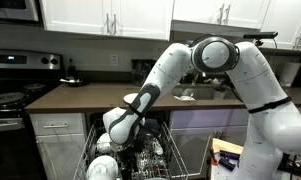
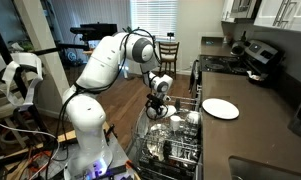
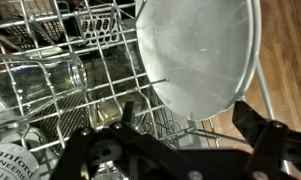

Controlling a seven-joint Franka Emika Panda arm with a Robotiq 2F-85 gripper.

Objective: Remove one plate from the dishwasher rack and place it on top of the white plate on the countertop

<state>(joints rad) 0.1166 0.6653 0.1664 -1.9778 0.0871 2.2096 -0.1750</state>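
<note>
1. Your pincer (image 3: 165, 135) stands wide open and empty. In the wrist view its two black fingers (image 3: 270, 145) frame the bottom edge.
2. In an exterior view it hangs low over the rack (image 2: 190, 150), which is pulled out beside the counter (image 2: 255, 135).
3. An upright plate (image 3: 200, 50) stands among the tines just beyond the fingers, at the right edge of the rack in the wrist view. Wood floor (image 3: 288, 60) shows behind it. You cannot tell whether the fingers touch it.
4. Glassware (image 3: 40, 85) and a cutlery basket (image 3: 30, 25) sit to the left of that plate.
5. The white plate (image 2: 220, 108) lies flat on the counter, right of the rack in an exterior view and well apart from the pincer.
</note>
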